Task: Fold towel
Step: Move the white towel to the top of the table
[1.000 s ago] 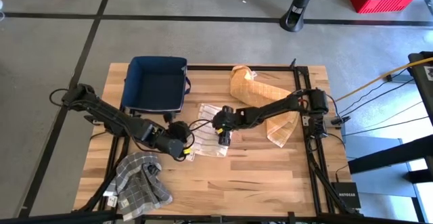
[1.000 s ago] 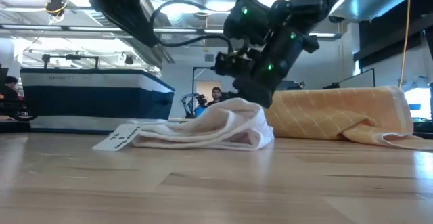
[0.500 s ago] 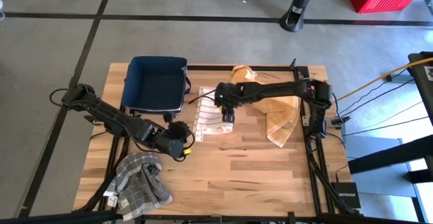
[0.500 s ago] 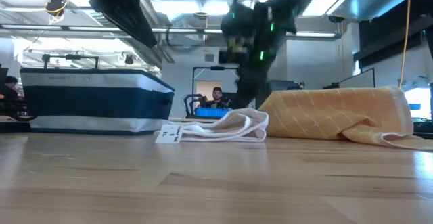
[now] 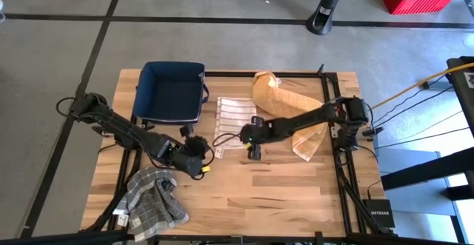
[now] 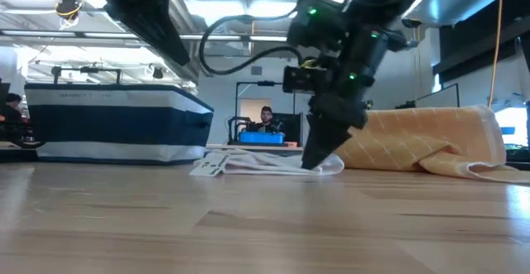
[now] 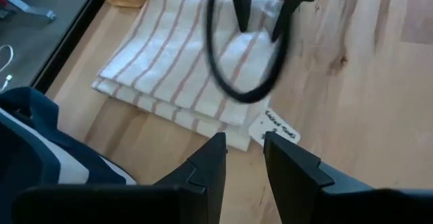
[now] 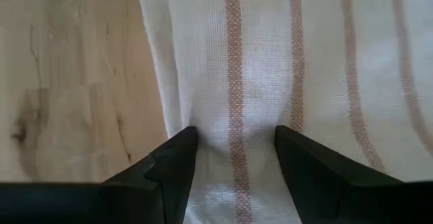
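Note:
The white towel (image 5: 233,119) with reddish stripes lies folded flat on the wooden table, between the blue bin and a yellow towel. Its label (image 7: 277,126) sticks out at the near edge. My right gripper (image 5: 255,152) points steeply down over the towel's near right part, fingers open, striped cloth (image 8: 235,82) showing between them. In the low view its fingertips (image 6: 316,160) reach the towel's top. My left gripper (image 5: 198,162) hangs above the bare wood just near-left of the towel, slightly open with nothing between its fingers (image 7: 245,146). My right gripper comes at the towel's top layer (image 8: 233,126) from above, slanting down, fingers spread, close to the towel's near right corner. I cannot tell whether the fingertips (image 6: 313,163) rest on the cloth or stop just over it. The towel lies flat on the table.
A dark blue bin (image 5: 172,91) stands at the far left of the table. A yellow towel (image 5: 285,101) lies crumpled at the far right, and a grey checked cloth (image 5: 154,193) at the near left corner. Bare wood lies along the near edge.
My right gripper went toward the table's far edge, then came back toward the near edge and down onto the towel's near part. The towel has slid toward the far edge and now lies flat, where before its near part bulged up.

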Available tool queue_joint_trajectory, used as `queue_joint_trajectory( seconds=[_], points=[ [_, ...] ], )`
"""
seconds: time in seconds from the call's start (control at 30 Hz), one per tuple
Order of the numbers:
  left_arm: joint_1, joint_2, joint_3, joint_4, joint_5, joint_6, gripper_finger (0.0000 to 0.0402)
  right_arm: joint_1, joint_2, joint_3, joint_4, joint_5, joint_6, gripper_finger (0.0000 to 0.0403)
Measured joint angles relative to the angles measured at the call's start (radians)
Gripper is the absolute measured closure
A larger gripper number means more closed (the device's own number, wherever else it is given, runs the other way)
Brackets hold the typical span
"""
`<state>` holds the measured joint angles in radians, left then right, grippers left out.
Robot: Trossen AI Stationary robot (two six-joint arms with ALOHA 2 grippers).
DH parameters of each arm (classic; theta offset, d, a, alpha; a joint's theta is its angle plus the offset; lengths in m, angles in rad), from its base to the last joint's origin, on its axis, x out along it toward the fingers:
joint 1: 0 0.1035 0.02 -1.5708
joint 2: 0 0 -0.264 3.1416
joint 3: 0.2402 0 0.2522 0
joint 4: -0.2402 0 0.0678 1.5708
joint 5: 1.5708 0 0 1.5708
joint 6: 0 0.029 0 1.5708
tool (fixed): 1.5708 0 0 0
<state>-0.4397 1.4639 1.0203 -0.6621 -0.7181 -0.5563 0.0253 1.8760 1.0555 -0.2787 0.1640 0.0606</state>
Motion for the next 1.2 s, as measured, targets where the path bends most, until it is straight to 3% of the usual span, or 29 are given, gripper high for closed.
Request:
queue_joint_trajectory(
  seconds=[0.13,0.33,0.47,0.8,1.2],
  points=[
    [0.002,0.0,0.0,0.001,0.0,0.004,0.0306,0.015,-0.007,-0.048,0.099,0.054,-0.014,0.0197],
    [0.001,0.0,0.0,0.001,0.0,0.006,0.0306,0.01,-0.107,0.091,-0.103,0.044,-0.023,0.0197],
    [0.002,0.0,0.0,0.001,0.0,0.006,0.0306,-0.041,-0.127,0.127,-0.07,0.076,-0.073,0.0197],
    [0.0,0.0,0.0,0.001,0.0,0.006,0.0306,-0.211,0.049,0.108,-0.006,-0.151,-0.011,0.0197],
    [0.0,0.0,0.0,0.006,0.0,0.014,0.0306,-0.273,0.162,0.114,0.245,-0.151,-0.03,0.0197]
  ],
)
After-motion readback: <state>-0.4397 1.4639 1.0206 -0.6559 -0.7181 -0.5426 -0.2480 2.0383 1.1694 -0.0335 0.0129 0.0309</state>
